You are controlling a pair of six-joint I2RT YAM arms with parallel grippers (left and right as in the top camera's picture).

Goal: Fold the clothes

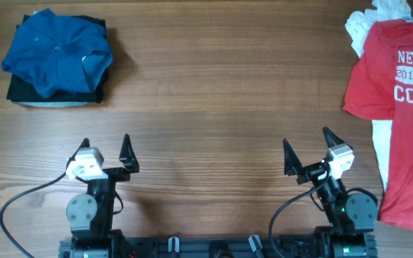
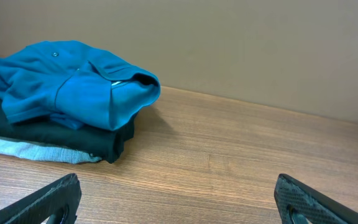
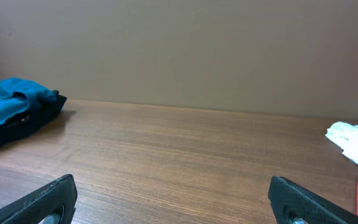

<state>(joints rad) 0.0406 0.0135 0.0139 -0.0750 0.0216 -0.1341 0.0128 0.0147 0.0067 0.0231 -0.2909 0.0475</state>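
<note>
Okay, left tool (image 1: 105,138) and right tool (image 1: 306,137) both gape empty; red T-shirt (image 1: 396,107) stretches near-to-far, just outside the right tool.

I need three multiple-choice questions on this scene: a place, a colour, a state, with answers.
1. Where on the table lies the red T-shirt? A) middle B) far right C) near left
2. The top garment at far left is: A) blue B) yellow C) white
3. The left gripper and right gripper are: A) shut on cloth B) one shut C) both open, empty
Answers: 1 B, at the overhead view's right border; 2 A, blue over a dark garment; 3 C, jaws spread, nothing between.
</note>
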